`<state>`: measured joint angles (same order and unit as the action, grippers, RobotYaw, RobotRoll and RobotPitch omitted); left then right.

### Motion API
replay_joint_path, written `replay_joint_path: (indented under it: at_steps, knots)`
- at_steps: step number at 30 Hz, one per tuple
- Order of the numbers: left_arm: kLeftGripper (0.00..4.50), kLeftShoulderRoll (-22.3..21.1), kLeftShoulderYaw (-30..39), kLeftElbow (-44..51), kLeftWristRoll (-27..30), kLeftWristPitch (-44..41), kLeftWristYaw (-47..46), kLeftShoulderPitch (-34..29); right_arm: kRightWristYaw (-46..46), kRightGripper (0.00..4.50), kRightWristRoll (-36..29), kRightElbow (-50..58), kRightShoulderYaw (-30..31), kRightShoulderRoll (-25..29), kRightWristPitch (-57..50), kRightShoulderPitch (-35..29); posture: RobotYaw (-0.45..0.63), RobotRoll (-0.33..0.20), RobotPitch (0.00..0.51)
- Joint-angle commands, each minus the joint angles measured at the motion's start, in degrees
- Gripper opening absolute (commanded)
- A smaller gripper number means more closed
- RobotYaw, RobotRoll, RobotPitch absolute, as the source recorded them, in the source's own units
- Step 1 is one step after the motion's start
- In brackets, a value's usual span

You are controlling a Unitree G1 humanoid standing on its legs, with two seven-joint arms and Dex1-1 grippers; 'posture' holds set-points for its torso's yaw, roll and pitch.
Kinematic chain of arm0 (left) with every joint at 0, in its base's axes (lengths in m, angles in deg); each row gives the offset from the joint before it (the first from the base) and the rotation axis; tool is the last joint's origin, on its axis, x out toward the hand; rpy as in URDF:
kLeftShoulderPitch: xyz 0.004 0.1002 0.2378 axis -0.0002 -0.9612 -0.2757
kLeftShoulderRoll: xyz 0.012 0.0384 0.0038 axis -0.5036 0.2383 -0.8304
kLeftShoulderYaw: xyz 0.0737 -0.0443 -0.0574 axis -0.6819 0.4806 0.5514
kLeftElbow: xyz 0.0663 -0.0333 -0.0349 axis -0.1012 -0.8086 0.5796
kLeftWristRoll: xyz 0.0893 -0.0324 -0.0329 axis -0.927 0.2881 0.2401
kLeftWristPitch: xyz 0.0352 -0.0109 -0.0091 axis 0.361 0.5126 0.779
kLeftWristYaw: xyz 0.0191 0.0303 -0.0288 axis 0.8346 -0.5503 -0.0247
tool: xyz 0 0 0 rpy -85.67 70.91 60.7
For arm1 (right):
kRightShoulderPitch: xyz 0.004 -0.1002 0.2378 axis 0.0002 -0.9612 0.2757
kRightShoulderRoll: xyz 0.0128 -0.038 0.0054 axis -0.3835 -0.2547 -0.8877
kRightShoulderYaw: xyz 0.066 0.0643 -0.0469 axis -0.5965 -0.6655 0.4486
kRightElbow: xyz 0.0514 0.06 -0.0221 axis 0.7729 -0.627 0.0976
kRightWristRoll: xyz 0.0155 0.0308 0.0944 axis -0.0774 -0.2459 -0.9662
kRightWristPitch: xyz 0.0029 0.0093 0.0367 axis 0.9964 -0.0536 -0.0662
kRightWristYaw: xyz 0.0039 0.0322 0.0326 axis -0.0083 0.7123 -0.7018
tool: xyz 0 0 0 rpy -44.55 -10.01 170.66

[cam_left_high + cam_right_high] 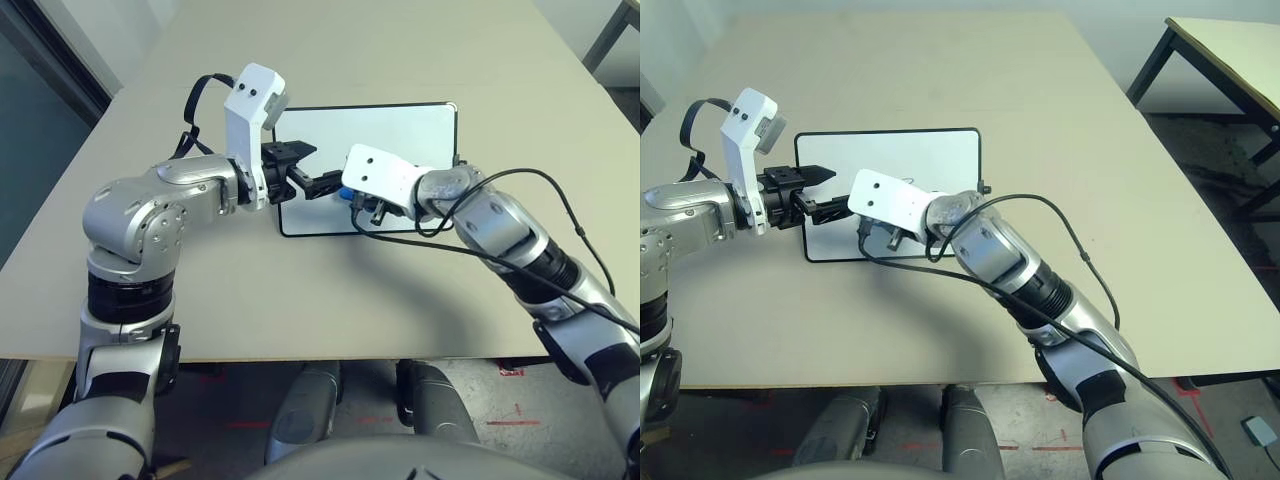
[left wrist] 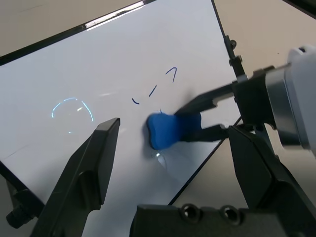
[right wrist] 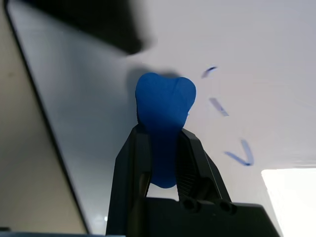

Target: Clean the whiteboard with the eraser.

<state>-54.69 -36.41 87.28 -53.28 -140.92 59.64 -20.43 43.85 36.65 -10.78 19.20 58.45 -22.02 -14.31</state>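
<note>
The whiteboard (image 1: pixel 385 135) was laid flat on the table (image 1: pixel 330 300), its long axis running across the robot's view from left to right. The eraser (image 3: pixel 165 106) was clamped at its pinched waist between the two fingers of the right gripper (image 3: pixel 163 148), over the board's near-left part. Its long axis was lined up with the gripper's fingers, and its free rounded end was pointed toward the robot's left, where the left gripper (image 1: pixel 300 165) was held. The eraser appeared to be pressed against the white surface. A few short blue strokes (image 3: pixel 239 157) were seen just beside it. The left gripper was spread wide with nothing between its fingers, above the board's left edge.
</note>
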Motion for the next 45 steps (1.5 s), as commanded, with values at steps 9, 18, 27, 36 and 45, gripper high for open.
replay_joint_path:
  at_steps: [9,18,27,36,45]
  knots:
    - [4.5,0.4,0.5,0.9,0.4,-0.1,-0.4,0.0,0.8,0.8,4.0,-9.5,-3.8,-1.9,5.4,3.0,0.13,0.0,0.128]
    - [4.5,0.2,0.6,0.8,0.6,-0.4,-0.3,0.0,-2.4,0.8,5.3,-4.1,0.8,-2.9,4.0,-3.2,0.13,0.0,0.135]
    - [4.5,0.4,0.6,1.2,0.6,-0.6,-0.6,-0.3,-2.7,0.8,7.0,-9.8,-1.5,-3.4,6.7,0.8,0.14,0.0,0.14]
    - [4.5,0.9,1.0,1.7,0.6,-1.1,-0.9,-0.5,0.3,0.8,8.1,-21.1,-5.8,-5.9,12.1,7.8,0.14,0.0,0.138]
    - [4.5,0.9,0.9,1.8,0.7,-1.4,-0.9,-0.4,-5.7,0.8,9.4,-9.8,-0.2,-4.6,7.3,-1.5,0.14,0.0,0.142]
